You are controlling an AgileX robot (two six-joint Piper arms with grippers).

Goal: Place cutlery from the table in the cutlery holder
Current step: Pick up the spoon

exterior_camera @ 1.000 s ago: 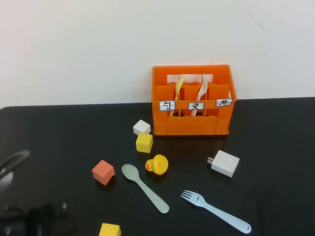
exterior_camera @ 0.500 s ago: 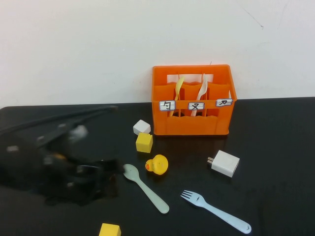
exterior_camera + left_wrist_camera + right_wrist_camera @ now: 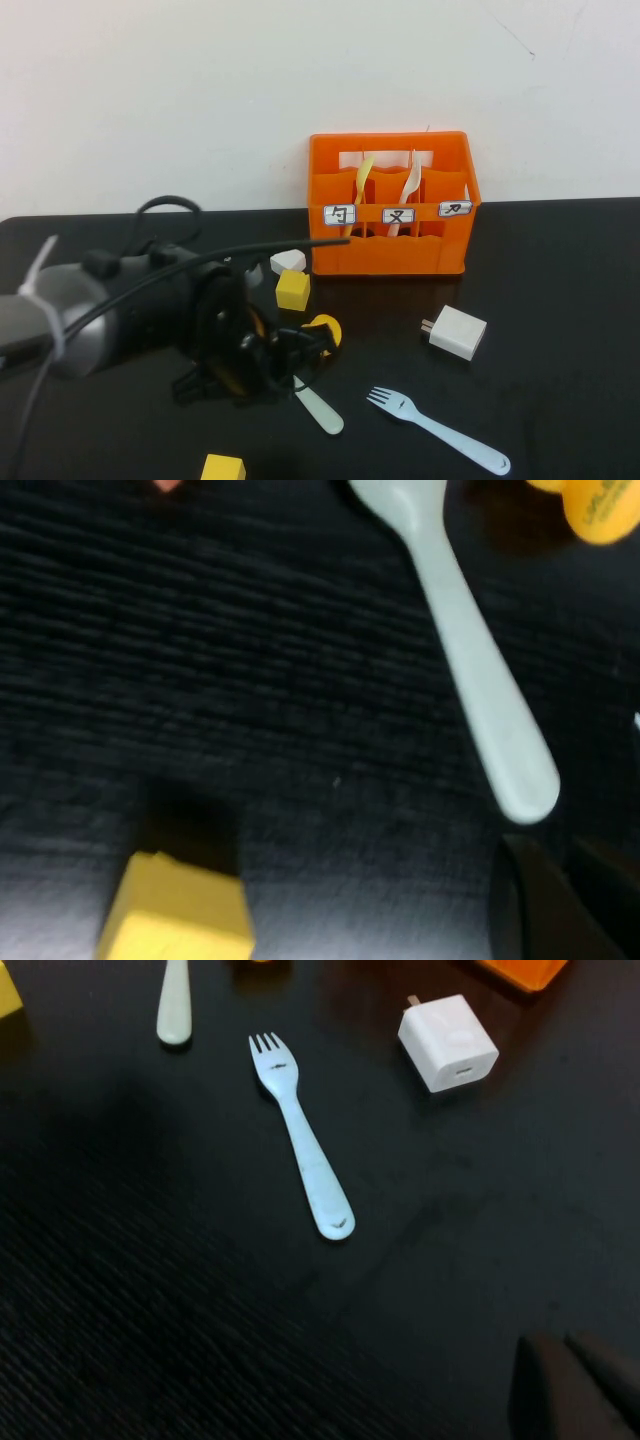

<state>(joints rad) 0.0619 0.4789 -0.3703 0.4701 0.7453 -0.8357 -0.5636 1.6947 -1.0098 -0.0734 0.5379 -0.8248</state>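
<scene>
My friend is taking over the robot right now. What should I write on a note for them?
Left gripper: low over the mint spoon, near the yellow duck; nothing held.
Right gripper: out of the high view, its camera looks down on the blue fork; nothing held.
Spoon and fork both lie flat on the black table.
Orange cutlery holder at the back holds only cream and yellow utensils.
Done: nothing yet. Left: both pieces.

black table [image 3: 560, 300] | on it — orange crate [image 3: 390, 255], green spoon [image 3: 320, 410], blue fork [image 3: 435, 428], toy duck [image 3: 325, 328], white plug [image 3: 457, 332], yellow blocks [image 3: 293, 288] [image 3: 222, 467], white block [image 3: 289, 260] — left gripper [image 3: 300, 350] over spoon
</scene>
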